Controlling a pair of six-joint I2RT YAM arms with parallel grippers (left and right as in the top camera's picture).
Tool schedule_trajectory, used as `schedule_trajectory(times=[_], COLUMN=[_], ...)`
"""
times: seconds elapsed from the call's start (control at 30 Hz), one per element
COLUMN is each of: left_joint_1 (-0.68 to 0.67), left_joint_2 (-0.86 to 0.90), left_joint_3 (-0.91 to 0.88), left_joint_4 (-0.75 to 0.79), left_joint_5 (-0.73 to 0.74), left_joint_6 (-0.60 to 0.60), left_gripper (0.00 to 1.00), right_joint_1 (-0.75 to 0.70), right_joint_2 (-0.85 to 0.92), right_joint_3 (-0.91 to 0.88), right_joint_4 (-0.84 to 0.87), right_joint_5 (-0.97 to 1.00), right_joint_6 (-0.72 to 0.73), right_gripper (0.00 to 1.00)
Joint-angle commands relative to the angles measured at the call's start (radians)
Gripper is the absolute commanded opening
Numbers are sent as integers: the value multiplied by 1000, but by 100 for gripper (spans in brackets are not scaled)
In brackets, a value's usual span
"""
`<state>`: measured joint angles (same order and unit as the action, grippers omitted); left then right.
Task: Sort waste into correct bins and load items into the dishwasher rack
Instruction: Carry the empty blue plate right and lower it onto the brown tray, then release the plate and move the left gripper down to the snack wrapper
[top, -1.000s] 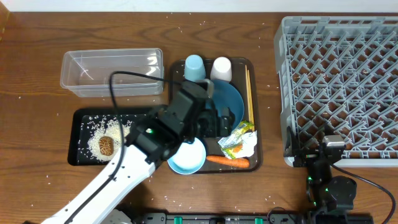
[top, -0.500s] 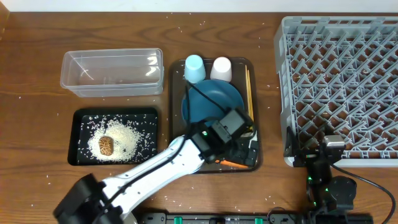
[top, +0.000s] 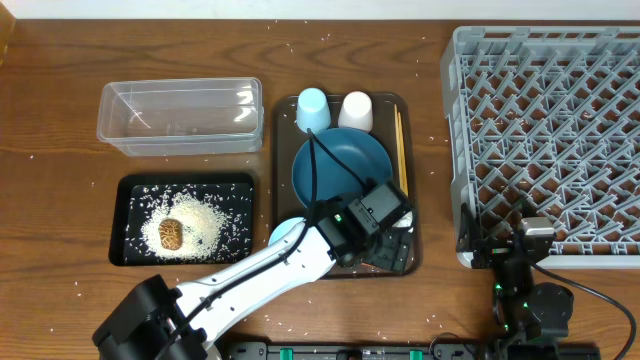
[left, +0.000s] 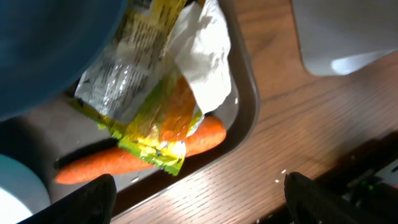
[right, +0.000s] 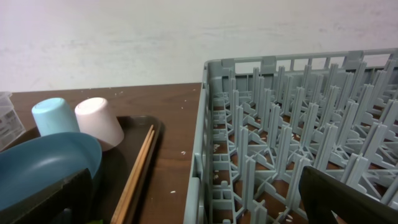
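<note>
My left gripper (left: 205, 200) is open and empty, hovering over the front right corner of the brown serving tray (left: 247, 118); it also shows in the overhead view (top: 388, 240). Just ahead of it the crumpled green-yellow-and-white wrapper (left: 155, 102) lies on the orange carrot (left: 118, 160). The dark-blue plate (top: 338, 160), light-blue bowl (top: 281, 233), light-blue cup (top: 312, 107), white cup (top: 356, 109) and chopsticks (top: 400, 150) are on the tray. My right gripper (right: 196, 199) is open and empty beside the grey rack (top: 550, 130).
The clear tub (top: 180, 115) stands at the back left. The black tray (top: 232, 190) in front of it holds rice grains (top: 205, 222) and the brown lump (top: 172, 233). Loose rice is scattered over the wooden table. My left arm lies across the tray's front.
My left gripper has swung from over the plate and bowl to the right front of the tray, above the wrapper and carrot. The right arm has not moved.
</note>
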<state>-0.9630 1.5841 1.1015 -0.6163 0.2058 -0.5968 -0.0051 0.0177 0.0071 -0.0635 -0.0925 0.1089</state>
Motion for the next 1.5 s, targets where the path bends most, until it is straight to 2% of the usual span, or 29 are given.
schedule_trajectory(times=[0.0, 0.23, 0.3, 0.37, 0.6, 0.67, 0.7, 0.87, 1.23, 1.47], left_joint_1=[-31, -57, -56, -56, -57, -57, -57, -56, -28, 5], left_joint_2=[10, 11, 11, 11, 11, 11, 11, 11, 11, 11], left_joint_3=[14, 14, 14, 14, 14, 14, 14, 13, -47, -69], left_joint_4=[-25, -75, -75, -75, -75, -76, -75, -75, -75, -72], left_joint_5=[-24, -47, -51, -51, -37, -22, -14, -20, -101, -102], left_joint_6=[43, 55, -2, -109, -639, -776, -826, -1043, -1213, -1223], left_gripper=[87, 87, 87, 87, 86, 93, 100, 98, 98, 98], right_joint_1=[-5, -5, -5, -5, -5, -5, -5, -5, -5, -5], right_joint_2=[-2, -2, -2, -2, -2, -2, -2, -2, -2, -2], right_joint_3=[-2, -2, -2, -2, -2, -2, -2, -2, -2, -2], right_joint_4=[-4, -4, -4, -4, -4, -4, -4, -4, -4, -4], right_joint_5=[6, 6, 6, 6, 6, 6, 6, 6, 6, 6], right_joint_6=[-13, -13, -13, -13, -13, -13, -13, -13, -13, -13], right_gripper=[99, 99, 99, 99, 99, 99, 99, 99, 99, 99])
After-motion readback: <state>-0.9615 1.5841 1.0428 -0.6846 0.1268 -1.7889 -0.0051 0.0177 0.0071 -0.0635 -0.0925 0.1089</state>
